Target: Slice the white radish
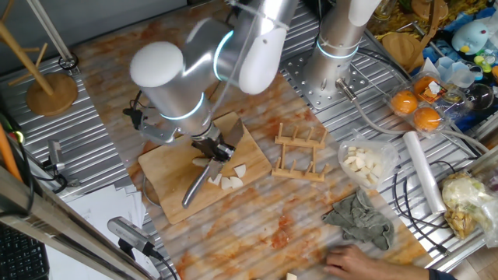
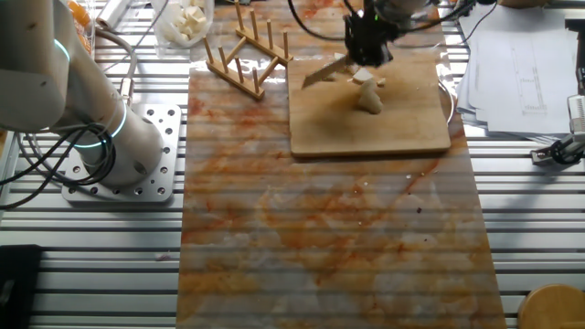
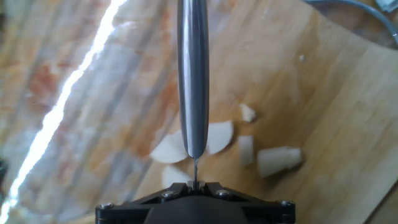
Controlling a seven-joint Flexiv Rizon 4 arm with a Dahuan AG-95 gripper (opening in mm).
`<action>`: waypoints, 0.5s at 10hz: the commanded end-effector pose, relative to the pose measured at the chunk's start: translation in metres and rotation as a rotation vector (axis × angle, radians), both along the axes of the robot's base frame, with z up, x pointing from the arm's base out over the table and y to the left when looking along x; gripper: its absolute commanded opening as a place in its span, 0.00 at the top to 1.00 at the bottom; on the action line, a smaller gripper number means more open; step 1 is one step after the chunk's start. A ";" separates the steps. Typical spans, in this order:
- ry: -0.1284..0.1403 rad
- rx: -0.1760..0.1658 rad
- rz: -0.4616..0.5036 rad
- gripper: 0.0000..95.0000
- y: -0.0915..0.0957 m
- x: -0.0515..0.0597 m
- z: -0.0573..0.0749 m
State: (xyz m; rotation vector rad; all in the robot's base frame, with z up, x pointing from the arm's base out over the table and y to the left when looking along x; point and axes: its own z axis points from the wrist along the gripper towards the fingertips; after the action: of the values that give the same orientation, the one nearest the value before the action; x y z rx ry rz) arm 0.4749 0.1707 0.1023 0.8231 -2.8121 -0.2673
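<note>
The white radish lies as several cream half-round slices (image 1: 230, 178) on the wooden cutting board (image 1: 167, 175). My gripper (image 1: 213, 148) is shut on a knife (image 1: 197, 187) whose handle juts out over the board just left of the slices. In the other fixed view the gripper (image 2: 366, 47) stands over the slices (image 2: 368, 95) on the board (image 2: 366, 132), with the blade (image 2: 320, 71) pointing left. In the hand view the gripper (image 3: 196, 185) holds the knife (image 3: 193, 74) spine-up across a half-round slice (image 3: 217, 137); more pieces (image 3: 280, 159) lie to the right.
A wooden rack (image 1: 300, 152) stands right of the board. Pale cubes wrapped in clear plastic (image 1: 364, 164), a grey cloth (image 1: 358, 218), a film roll (image 1: 424, 173) and oranges (image 1: 416, 109) lie further right. A person's hand (image 1: 350, 260) is at the front edge. A second arm's base (image 2: 101, 137) stands nearby.
</note>
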 end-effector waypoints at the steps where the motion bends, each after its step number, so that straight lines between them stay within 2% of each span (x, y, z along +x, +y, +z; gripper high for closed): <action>1: 0.006 0.016 0.105 1.00 0.011 -0.014 0.017; 2: 0.015 0.027 0.138 1.00 0.019 -0.024 0.027; 3: 0.026 0.037 0.129 1.00 0.028 -0.035 0.035; 4: 0.030 0.043 0.131 1.00 0.039 -0.054 0.042; 5: 0.031 0.057 0.154 1.00 0.044 -0.066 0.043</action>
State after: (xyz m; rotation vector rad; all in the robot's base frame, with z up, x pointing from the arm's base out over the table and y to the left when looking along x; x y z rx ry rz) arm 0.4209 0.2095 0.1417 0.9953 -2.7175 -0.3156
